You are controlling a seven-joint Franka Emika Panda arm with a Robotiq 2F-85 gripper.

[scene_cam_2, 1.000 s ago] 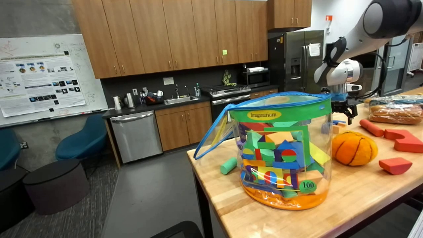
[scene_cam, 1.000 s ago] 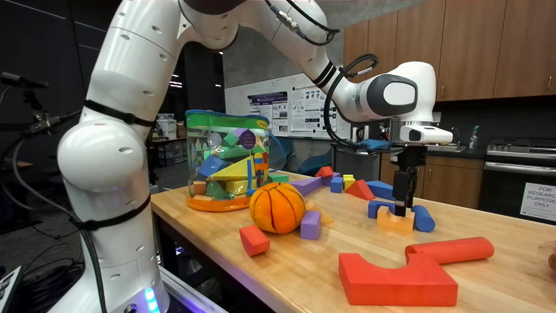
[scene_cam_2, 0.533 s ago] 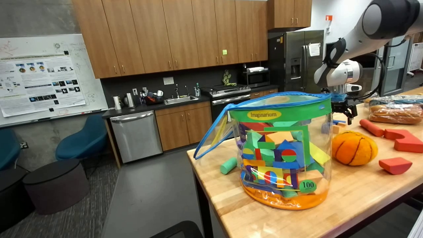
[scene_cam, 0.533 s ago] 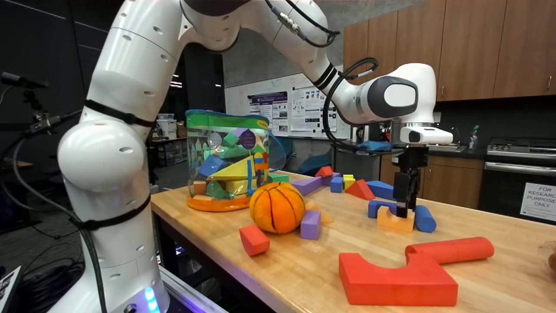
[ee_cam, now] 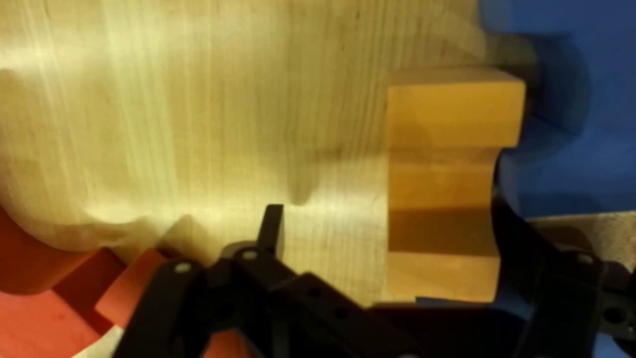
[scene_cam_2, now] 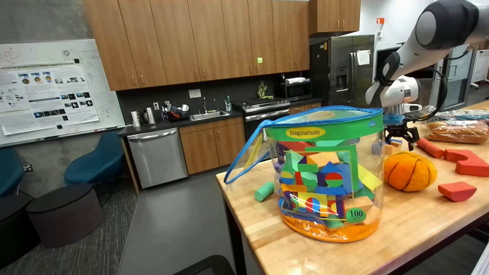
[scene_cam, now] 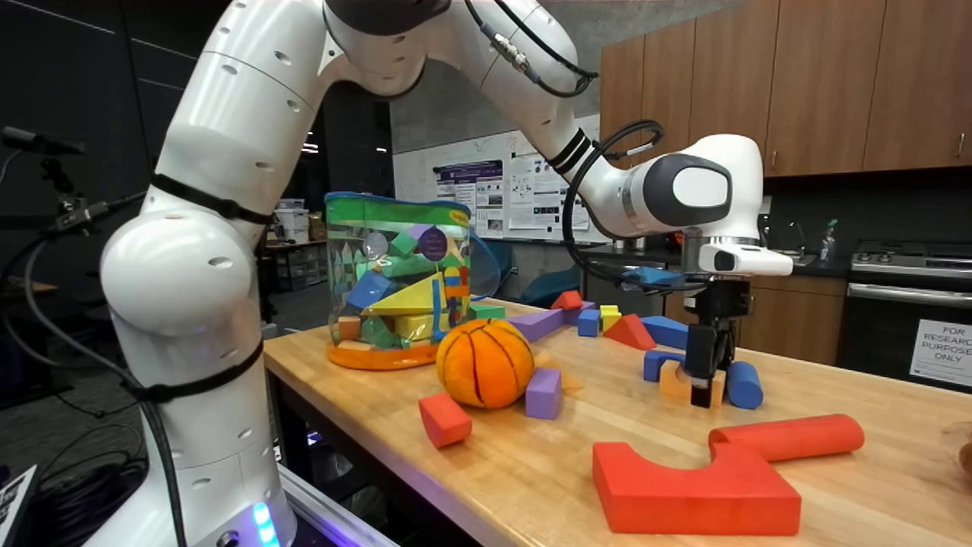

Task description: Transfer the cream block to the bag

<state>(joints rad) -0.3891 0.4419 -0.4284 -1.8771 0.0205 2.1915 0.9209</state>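
An orange ball sits just beside a purple block on the wooden surface; a red arch lies next to a red cylinder; in an exterior view, a teal chair stands by a whiteboard; wooden cabinets hang above a sink and a stove.

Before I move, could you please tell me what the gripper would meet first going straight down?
Probably the tabletop: the open gripper straddles the cream block, though clearance from the notched blue block is hard to judge.
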